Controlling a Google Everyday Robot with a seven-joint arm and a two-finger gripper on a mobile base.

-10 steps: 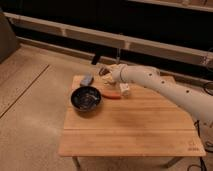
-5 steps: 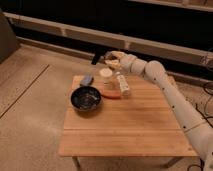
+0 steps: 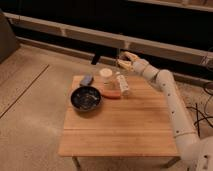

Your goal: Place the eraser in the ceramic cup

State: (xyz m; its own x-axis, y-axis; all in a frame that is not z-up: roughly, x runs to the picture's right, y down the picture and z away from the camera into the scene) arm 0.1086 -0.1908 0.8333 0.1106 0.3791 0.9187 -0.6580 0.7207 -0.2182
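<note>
The cream-white ceramic cup (image 3: pixel 105 73) stands upright at the back of the wooden table (image 3: pixel 125 130). My gripper (image 3: pixel 122 60) hangs in the air above and to the right of the cup, past the table's back edge, on the arm (image 3: pixel 167 95) that comes in from the right. No eraser shows on the table. A small dark block shape (image 3: pixel 95 59) shows against the wall, above and left of the cup. I cannot tell whether it is the eraser.
A wide dark bowl (image 3: pixel 86 98) sits at the left of the table. A grey-blue flat piece (image 3: pixel 87 80) lies behind it. An orange elongated item (image 3: pixel 112 94) lies in front of the cup and a pale bottle-like item (image 3: pixel 123 85) lies right of the cup.
The gripper has stayed well above the table and has moved right and back. The things on the table have not moved.
</note>
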